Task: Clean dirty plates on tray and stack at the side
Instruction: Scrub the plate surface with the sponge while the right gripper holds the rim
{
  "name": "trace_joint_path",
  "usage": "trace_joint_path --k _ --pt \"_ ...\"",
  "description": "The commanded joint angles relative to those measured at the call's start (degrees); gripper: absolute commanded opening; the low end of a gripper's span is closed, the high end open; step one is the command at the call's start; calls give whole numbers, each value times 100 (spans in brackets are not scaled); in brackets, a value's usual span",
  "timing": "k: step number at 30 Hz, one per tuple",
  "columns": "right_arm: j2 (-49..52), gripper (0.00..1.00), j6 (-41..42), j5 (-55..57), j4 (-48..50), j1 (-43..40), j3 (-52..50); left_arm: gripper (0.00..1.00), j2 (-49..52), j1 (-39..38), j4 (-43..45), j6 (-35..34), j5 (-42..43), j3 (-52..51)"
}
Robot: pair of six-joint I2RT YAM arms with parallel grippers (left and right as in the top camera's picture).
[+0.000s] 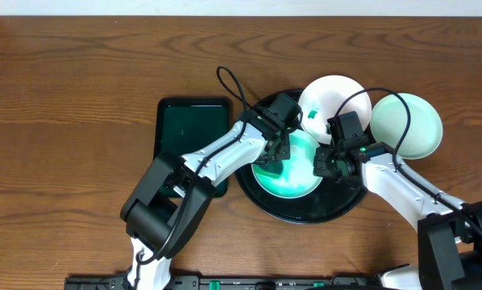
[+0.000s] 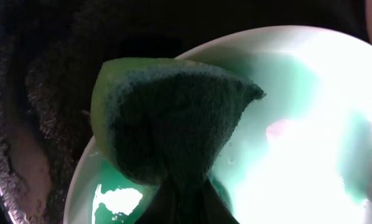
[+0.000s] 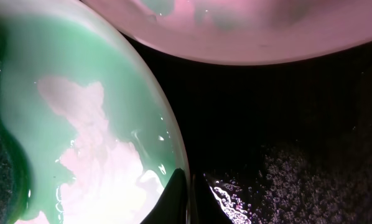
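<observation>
On the round black tray (image 1: pixel 338 205) lies a plate (image 1: pixel 301 184) lit pale green. My left gripper (image 1: pixel 275 153) is shut on the green sponge (image 2: pixel 173 118), which rests on that plate's (image 2: pixel 298 124) left part. My right gripper (image 1: pixel 325 161) is shut on the same plate's (image 3: pixel 80 124) right rim, one finger above it and one outside it, as the right wrist view (image 3: pixel 189 202) shows. A second plate (image 1: pixel 334 98) with a small green smudge (image 1: pixel 312 114) overlaps the tray's far rim. A third plate (image 1: pixel 409 125) lies on the table right of the tray.
A dark green rectangular tray (image 1: pixel 194 129) sits left of the black tray, partly under my left arm. The second plate (image 3: pixel 236 31) lies just beyond my right gripper. Black tray floor (image 3: pixel 298 155) shows to the right of the held rim.
</observation>
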Motion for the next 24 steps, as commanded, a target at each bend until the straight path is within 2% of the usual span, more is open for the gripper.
trace_joint_path --k 1,7,14,18,24 --pt "-105 1 -44 68 22 55 46 7 260 -94 378 540 1196 -212" --pt "-105 1 -44 68 24 55 46 7 -66 -90 389 754 1493 -212" --pt "-105 1 -44 68 24 55 46 7 -1064 -90 457 765 1473 -210" --pt "-105 1 -44 68 24 55 46 7 -1510 -90 385 741 979 -212" --pt "-105 1 -44 66 24 55 46 7 -1412 -92 144 590 120 -219"
